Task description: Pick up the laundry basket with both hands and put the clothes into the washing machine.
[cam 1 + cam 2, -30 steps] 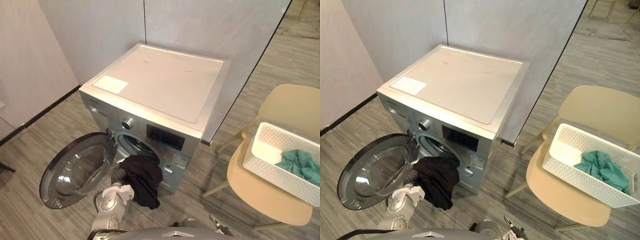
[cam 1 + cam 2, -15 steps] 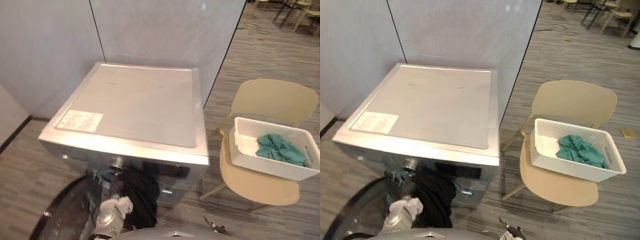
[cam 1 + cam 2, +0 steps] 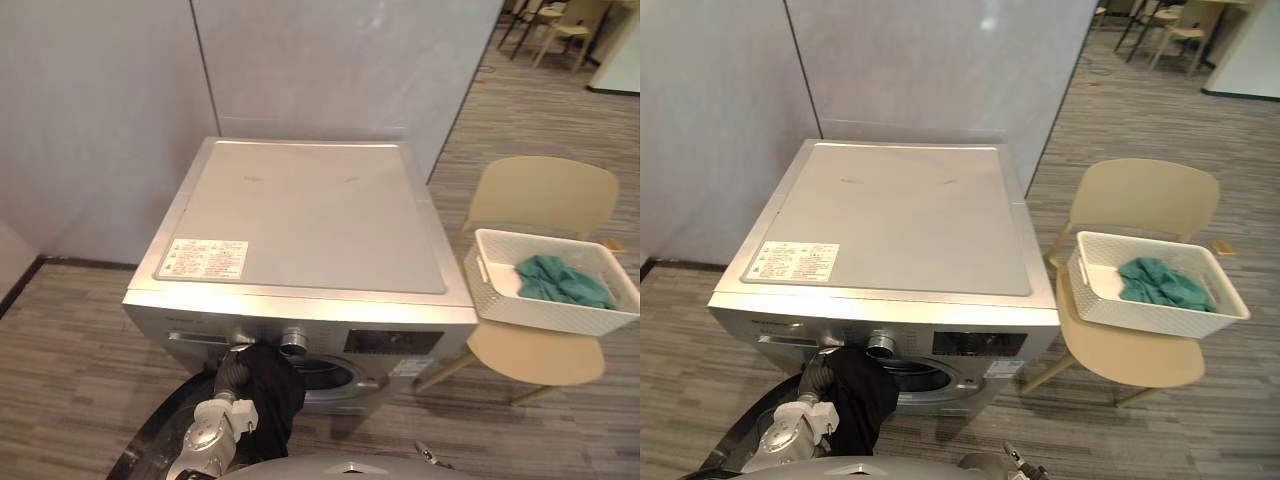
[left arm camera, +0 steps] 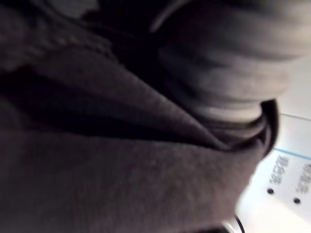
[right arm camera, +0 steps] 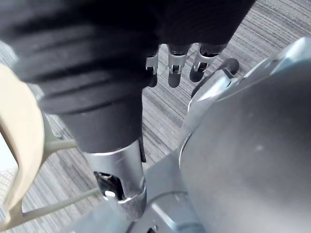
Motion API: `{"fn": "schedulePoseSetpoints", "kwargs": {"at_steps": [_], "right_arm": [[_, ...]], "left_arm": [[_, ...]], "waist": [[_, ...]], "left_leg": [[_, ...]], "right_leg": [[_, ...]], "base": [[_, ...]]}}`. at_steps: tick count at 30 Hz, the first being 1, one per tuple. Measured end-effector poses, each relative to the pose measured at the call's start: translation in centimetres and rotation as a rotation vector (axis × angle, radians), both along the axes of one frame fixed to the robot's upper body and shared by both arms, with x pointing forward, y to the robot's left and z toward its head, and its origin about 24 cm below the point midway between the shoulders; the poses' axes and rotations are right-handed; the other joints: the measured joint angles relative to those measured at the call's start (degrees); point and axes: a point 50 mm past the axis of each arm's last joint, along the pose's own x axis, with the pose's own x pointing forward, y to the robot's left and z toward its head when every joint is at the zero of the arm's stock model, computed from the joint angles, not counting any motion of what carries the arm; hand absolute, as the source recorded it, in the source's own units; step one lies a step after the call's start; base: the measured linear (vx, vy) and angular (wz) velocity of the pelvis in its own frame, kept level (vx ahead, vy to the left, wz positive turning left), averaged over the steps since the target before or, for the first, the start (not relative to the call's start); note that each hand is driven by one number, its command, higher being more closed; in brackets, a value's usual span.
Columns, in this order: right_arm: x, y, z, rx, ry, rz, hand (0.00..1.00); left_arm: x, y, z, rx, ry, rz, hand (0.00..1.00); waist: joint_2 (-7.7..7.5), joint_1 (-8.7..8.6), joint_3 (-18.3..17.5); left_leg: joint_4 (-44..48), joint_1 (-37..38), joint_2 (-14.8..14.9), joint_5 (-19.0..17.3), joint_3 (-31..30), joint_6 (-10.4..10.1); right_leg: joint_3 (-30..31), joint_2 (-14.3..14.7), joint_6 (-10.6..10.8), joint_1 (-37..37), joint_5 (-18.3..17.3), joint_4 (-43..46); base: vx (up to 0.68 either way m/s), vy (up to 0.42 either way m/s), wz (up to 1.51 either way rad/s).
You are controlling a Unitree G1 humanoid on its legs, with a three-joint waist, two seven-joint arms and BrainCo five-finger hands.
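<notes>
- Found the washing machine (image 3: 300, 230) standing against grey wall panels (image 3: 330, 60), round door (image 3: 160, 442) swung open at the lower front.
- Noted a dark garment (image 3: 270, 395) hanging at the drum opening and draped down the machine's front.
- Located the left hand (image 3: 233, 372) at that opening, ribbed cover showing beside the cloth, fingers buried under the dark garment; closed on it.
- Observed the right hand (image 5: 174, 65) low above the plank floor (image 5: 170, 111), fingers hanging loosely straight, holding nothing.
- Recorded the white laundry basket (image 3: 545, 315) resting on a beige chair (image 3: 540, 355) to the machine's right, well apart from both hands.
- Confirmed teal clothes (image 3: 560, 282) lying bunched inside the basket, toward its right end.
</notes>
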Motion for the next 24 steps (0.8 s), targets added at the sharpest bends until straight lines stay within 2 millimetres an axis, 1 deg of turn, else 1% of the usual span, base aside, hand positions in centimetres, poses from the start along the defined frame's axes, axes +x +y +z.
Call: {"fn": "schedulePoseSetpoints", "kwargs": {"at_steps": [1, 2, 3, 4, 5, 6, 7, 8, 9, 10, 11, 12, 14, 15, 16, 17, 19, 20, 21, 24], "right_arm": [[0.0, 0.2, 0.0, 0.002, 0.000, 0.017, 0.00], [0.0, 0.6, -0.1, 0.009, -0.001, 0.044, 0.00], [0.1, 0.8, -0.1, 0.010, -0.003, 0.057, 0.00], [0.2, 1.2, -0.1, 0.019, -0.006, 0.075, 0.00], [0.5, 1.3, -0.1, 0.024, -0.016, 0.076, 0.00], [1.0, 0.7, 0.2, 0.003, -0.033, 0.109, 0.00], [1.2, 0.3, 0.3, -0.009, -0.038, 0.117, 0.00], [1.4, -0.1, 0.5, -0.020, -0.046, 0.119, 0.00], [1.6, -0.1, 0.6, -0.025, -0.055, 0.126, 0.00], [2.9, -0.3, 0.9, -0.040, -0.085, 0.162, 0.00], [3.6, -0.4, 1.2, -0.047, -0.104, 0.173, 0.00], [4.5, -0.4, 1.5, -0.056, -0.136, 0.180, 0.00], [7.6, -0.1, 2.8, -0.081, -0.239, 0.219, 0.00], [8.2, -0.1, 3.1, -0.090, -0.266, 0.221, 0.00], [9.1, 0.2, 3.6, -0.097, -0.303, 0.235, 0.00], [10.3, 0.3, 4.3, -0.110, -0.349, 0.242, 0.00], [12.3, 0.4, 5.7, -0.136, -0.430, 0.254, 0.00], [12.6, 0.3, 6.0, -0.142, -0.448, 0.251, 0.00], [12.9, 0.3, 6.5, -0.147, -0.473, 0.243, 0.00], [13.5, 0.1, 7.4, -0.152, -0.531, 0.204, 0.00]], "left_arm": [[0.1, 0.0, 0.2, -0.001, -0.010, 0.000, 1.00], [0.3, -0.1, 0.4, -0.006, -0.026, -0.007, 1.00], [0.4, -0.2, 0.4, -0.008, -0.029, -0.011, 1.00], [0.7, -0.3, 0.6, -0.012, -0.042, -0.021, 1.00], [1.0, -0.4, 0.7, -0.016, -0.049, -0.025, 1.00], [1.6, -1.2, 1.0, -0.038, -0.064, -0.031, 1.00], [2.0, -1.9, 1.5, -0.061, -0.088, -0.045, 1.00], [2.4, -2.5, 2.1, -0.083, -0.116, -0.053, 1.00], [2.5, -2.6, 2.3, -0.089, -0.128, -0.048, 1.00], [3.3, -2.6, 3.3, -0.096, -0.175, -0.045, 1.00], [3.6, -2.6, 3.6, -0.100, -0.189, -0.041, 1.00], [4.1, -2.6, 4.2, -0.099, -0.218, -0.033, 1.00], [6.1, -2.6, 5.8, -0.095, -0.292, -0.019, 1.00], [6.4, -2.6, 6.1, -0.093, -0.304, -0.017, 1.00], [6.9, -2.6, 6.6, -0.093, -0.326, -0.013, 1.00], [7.6, -2.5, 7.1, -0.088, -0.348, -0.002, 1.00], [8.8, -2.1, 8.3, -0.078, -0.393, 0.032, 1.00], [9.3, -2.0, 8.7, -0.075, -0.408, 0.041, 1.00], [10.3, -1.6, 9.6, -0.067, -0.440, 0.070, 1.00], [13.2, -0.7, 11.5, -0.041, -0.493, 0.156, 1.00]], "waist": [[-0.36, -0.15, 0.2], [-1.50, -0.46, 0.9], [-2.01, -0.30, 1.0], [-3.47, 0.06, 1.4], [-4.34, 0.08, 2.0], [-3.31, -0.18, 5.4], [-2.65, -0.04, 7.4], [-1.67, 1.04, 8.4], [-2.16, 1.20, 8.9], [-1.95, 1.17, 10.8], [-1.64, 1.10, 11.4], [-1.75, 0.83, 12.1], [-2.51, 0.59, 16.2], [-2.69, 0.72, 16.6], [-2.86, 0.86, 17.4], [-3.12, 0.92, 18.5], [-3.02, 0.88, 19.8], [-3.02, 0.88, 20.2], [-3.07, 0.84, 20.5], [-3.15, 0.72, 21.9]], "left_leg": [[0.1, -0.5, 1.0, 0.2, -0.1, -0.3], [0.6, -2.3, 2.2, 0.7, -0.8, -1.1], [1.2, -3.6, 2.4, 1.3, -0.7, -1.5], [2.6, -6.9, 2.4, 2.5, -0.9, -2.5], [3.3, -8.1, 2.6, 2.7, -1.3, -2.9], [3.8, -9.0, 3.5, 3.1, -3.1, -2.4], [3.9, -9.8, 4.2, 3.9, -3.3, -1.6], [4.8, -12.4, 4.8, 5.4, -3.3, -1.8], [5.4, -14.0, 4.9, 5.8, -3.3, -2.2], [7.7, -17.9, 5.0, 5.9, -3.3, -2.2], [9.3, -20.2, 5.1, 6.0, -3.4, -2.3], [11.8, -23.8, 5.3, 6.0, -3.6, -2.3], [17.1, -30.0, 5.4, 5.6, -4.3, -2.0], [18.6, -31.6, 5.5, 5.0, -4.3, -1.9], [21.1, -33.7, 5.7, 3.6, -4.3, -2.0], [24.7, -36.5, 5.8, 2.0, -4.3, -1.8], [30.2, -41.2, 6.1, -0.6, -4.8, -1.7], [31.5, -42.6, 6.1, -1.2, -4.9, -1.5], [33.7, -45.3, 6.2, -2.1, -5.4, -1.3], [37.3, -50.7, 6.6, -2.7, -5.8, -1.5]], "right_leg": [[-0.5, 1.6, 1.1, -0.3, -2.0, 0.4], [-3.1, 4.3, 2.0, 0.0, -6.1, -1.4], [-4.4, 4.4, 2.0, 0.2, -7.8, -3.1], [-5.2, 4.7, 2.7, 0.7, -12.2, -7.9], [-6.2, 4.6, 3.6, 1.1, -14.3, -10.2], [-8.6, 5.5, 2.8, 0.7, -14.0, -9.9], [-9.1, 6.0, 2.7, -0.4, -14.2, -8.6], [-9.1, 6.4, 2.2, -3.7, -15.2, -5.3], [-9.0, 6.3, 2.0, -5.7, -15.9, -3.7], [-9.0, 5.9, 1.6, -9.8, -17.0, 0.0], [-9.1, 5.7, 1.5, -11.7, -17.3, 1.6], [-9.3, 5.6, 1.5, -14.6, -17.8, 3.6], [-9.4, 4.8, 1.3, -19.6, -18.7, 8.2], [-9.0, 4.6, 1.4, -21.1, -19.0, 9.5], [-8.6, 4.3, 1.5, -23.2, -19.7, 11.7], [-7.8, 3.8, 1.7, -25.8, -20.8, 14.7], [-6.6, 3.2, 1.9, -30.3, -22.6, 19.6], [-6.2, 3.1, 1.9, -31.6, -23.0, 20.9], [-5.6, 3.0, 1.9, -34.3, -23.7, 23.0], [-4.5, 3.0, 1.8, -40.1, -24.0, 26.8]], "base": [[-0.10, -0.199, -0.17], [-0.08, -0.221, -0.10], [-0.09, -0.287, -0.08], [-0.05, -0.207, -0.03], [-0.07, -0.242, 0.23], [-0.06, -0.205, 0.39], [-0.10, -0.208, 0.32], [-0.09, -0.148, 0.08], [-0.10, -0.137, 0.03], [-0.07, -0.080, 0.10], [-0.08, -0.055, 0.18], [-0.08, 0.007, 0.19], [-0.09, 0.042, 0.13], [-0.08, 0.062, -0.04], [-0.10, 0.095, -0.10], [-0.11, 0.097, -0.13], [-0.14, 0.094, -0.14], [-0.14, 0.067, -0.11], [-0.15, 0.052, -0.08], [-0.14, 0.027, -0.15]]}}
